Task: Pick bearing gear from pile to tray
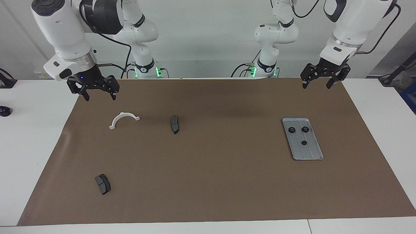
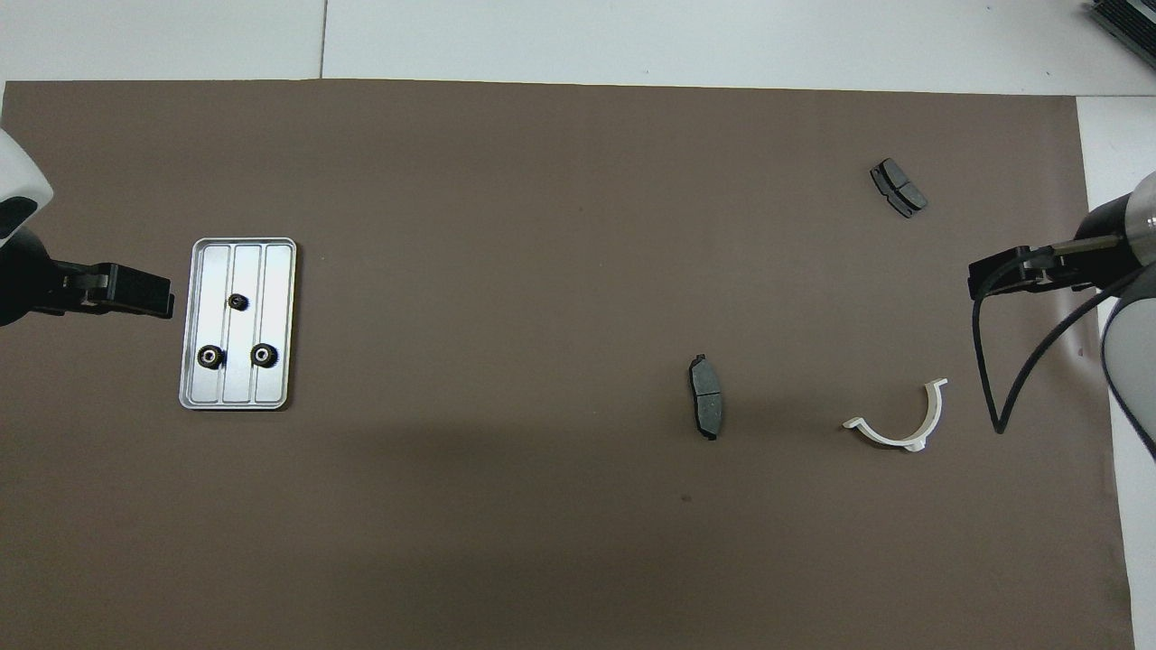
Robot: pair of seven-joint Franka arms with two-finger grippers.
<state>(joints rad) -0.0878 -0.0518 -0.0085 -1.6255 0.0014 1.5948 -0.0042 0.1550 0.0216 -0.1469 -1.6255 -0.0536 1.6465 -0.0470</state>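
Both end effectors, left [image 1: 321, 76] upper right and right [image 1: 97, 88] upper left of the facing frame, hung open and empty; three gears [image 1: 304, 142] lay in the tray [image 1: 310, 154] (none visible outside it), task apparently finished.

A brown mat [image 1: 208, 182] covers most of the white table [image 1: 29, 156]; it lies flat except for a slight crease [image 1: 66, 138] at its edge toward the right arm's end; a seam [image 2: 323, 41] splits the tabletop; a small black knob [image 1: 4, 111], perhaps a clamp, sits on bare table at that end; a blue object [image 1: 410, 96] shows off the left arm's end.
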